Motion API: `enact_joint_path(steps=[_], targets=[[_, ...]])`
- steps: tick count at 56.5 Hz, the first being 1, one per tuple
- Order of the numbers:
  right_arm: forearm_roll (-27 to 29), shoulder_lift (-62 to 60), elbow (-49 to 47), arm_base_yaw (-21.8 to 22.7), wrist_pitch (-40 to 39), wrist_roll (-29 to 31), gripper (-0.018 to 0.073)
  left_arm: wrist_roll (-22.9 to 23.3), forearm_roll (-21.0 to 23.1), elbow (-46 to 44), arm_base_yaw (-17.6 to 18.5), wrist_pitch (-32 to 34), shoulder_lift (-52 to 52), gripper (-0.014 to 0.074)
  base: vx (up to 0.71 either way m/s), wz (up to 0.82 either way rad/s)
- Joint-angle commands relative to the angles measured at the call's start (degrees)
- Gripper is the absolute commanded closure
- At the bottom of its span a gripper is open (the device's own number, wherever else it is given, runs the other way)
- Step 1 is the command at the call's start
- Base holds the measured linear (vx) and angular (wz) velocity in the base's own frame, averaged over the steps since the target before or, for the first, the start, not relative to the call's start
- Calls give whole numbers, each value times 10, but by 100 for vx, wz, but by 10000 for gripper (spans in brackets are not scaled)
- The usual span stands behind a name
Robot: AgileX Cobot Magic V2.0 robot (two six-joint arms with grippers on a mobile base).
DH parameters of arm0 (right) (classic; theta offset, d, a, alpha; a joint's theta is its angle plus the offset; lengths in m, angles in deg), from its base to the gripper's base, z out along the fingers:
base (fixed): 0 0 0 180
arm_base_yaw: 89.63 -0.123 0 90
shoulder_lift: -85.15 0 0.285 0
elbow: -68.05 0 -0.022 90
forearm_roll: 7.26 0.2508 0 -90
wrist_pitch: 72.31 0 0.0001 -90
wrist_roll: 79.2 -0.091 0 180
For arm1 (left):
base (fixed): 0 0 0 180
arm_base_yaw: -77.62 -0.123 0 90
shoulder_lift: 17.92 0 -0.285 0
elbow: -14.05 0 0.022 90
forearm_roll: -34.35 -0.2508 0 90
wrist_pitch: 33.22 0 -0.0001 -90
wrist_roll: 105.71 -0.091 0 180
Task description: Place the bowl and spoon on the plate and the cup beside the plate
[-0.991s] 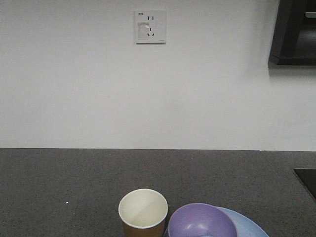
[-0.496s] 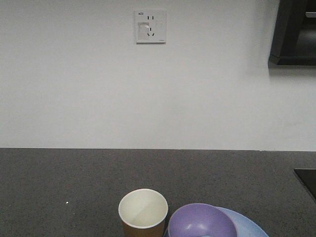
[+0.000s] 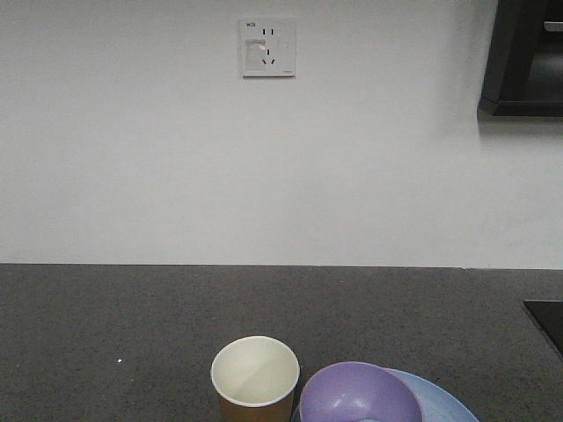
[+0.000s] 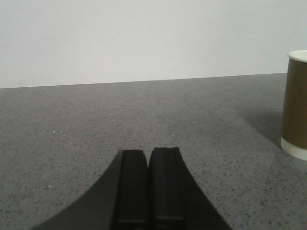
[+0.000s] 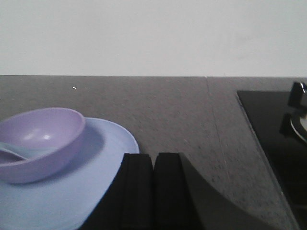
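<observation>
A glossy lavender bowl [image 5: 41, 141], round and deep-walled, is sitting on the left part of the shallow light blue plate [image 5: 103, 165], whose smooth rim is spreading wider than the bowl. Inside the bowl, a pale blue-white spoon [image 5: 10, 152] is lying against the left wall, only partly in view. Just left of the plate, a paper cup [image 3: 255, 380] is standing upright on the dark speckled stone countertop [image 3: 114, 316], brown kraft outside, cream inside, with a rolled rim. On the white wall behind, a square socket plate [image 3: 268, 47] is carrying a small printed label too blurred to read.

The left gripper [image 4: 148, 184] is hanging low over the bare counter, its matte black fingers pressed together on nothing, the cup well off to its right. The right gripper [image 5: 153, 189] is hovering by the plate's right edge, jaws likewise closed and empty, beside a black glass hob [image 5: 273, 139]
</observation>
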Motion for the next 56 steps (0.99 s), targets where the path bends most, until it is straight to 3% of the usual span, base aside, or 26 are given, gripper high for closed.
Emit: enact_joint_path(steps=[1, 5, 22, 56], targets=[[-5, -1, 52, 27, -159, -14, 571, 1, 2, -15, -1, 48, -4, 603, 0, 0], [-5, -20, 92, 31, -210, -19, 571, 1, 2, -15, -1, 48, -4, 603, 0, 0], [-31, -95, 89, 33, -132, -23, 571, 1, 2, -15, -1, 47, -5, 603, 0, 0], [-31, -95, 89, 33, -128, -23, 571, 1, 2, -15, -1, 47, -4, 603, 0, 0]])
